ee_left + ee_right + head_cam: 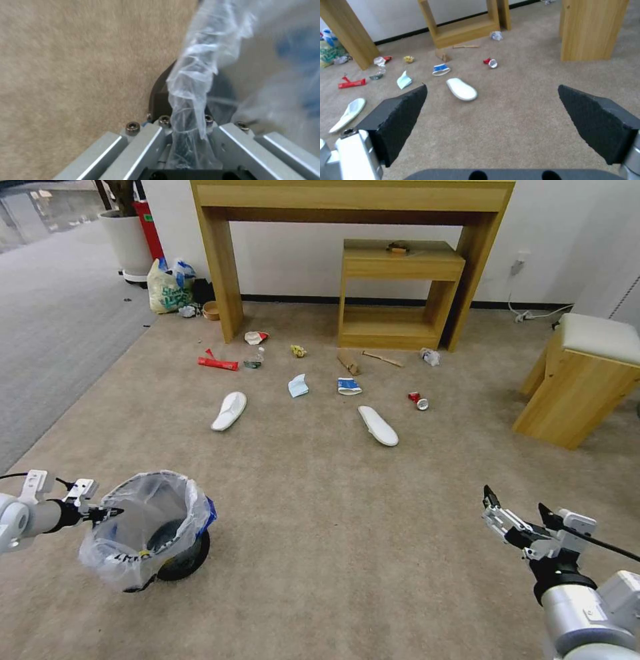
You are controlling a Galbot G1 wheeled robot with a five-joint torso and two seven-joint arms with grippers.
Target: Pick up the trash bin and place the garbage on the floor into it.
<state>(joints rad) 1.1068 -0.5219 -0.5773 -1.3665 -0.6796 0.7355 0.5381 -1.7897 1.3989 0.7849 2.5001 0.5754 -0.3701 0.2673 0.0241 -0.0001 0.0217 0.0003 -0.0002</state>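
1. The floor (320, 527) is beige carpet and runs from the robot out to the wooden desk (353, 200) at the wall. The garbage lies scattered in a band ahead of the desk, well apart from both arms.
2. The trash bin (150, 530) sits low on the robot's left, tilted, with its clear bag liner bulging over the rim. It appears to be lifted or tipped, and its base shows dark underneath.
3. The left gripper (107, 511) is at the bin's left rim, fingers pressed together on the rim and liner. In the left wrist view the crinkled plastic runs straight between the closed fingers, with the dark bin edge just beyond.
4. The right gripper (517, 510) hovers low on the right, fingers spread wide and empty. It points forward toward the litter.
5. Key relation: the right slipper (378, 425) is the nearest piece to the free right gripper, lying ahead and slightly left of it. Its long axis runs diagonally, toe toward the robot's right. The right wrist view shows it (461, 89) left of centre between the open pads, still far off.
6. The left slipper (229, 411) lies ahead of the bin, its long axis tilted the other way.
7. The red can (419, 401) sits just beyond the right slipper, also on the right arm's side.
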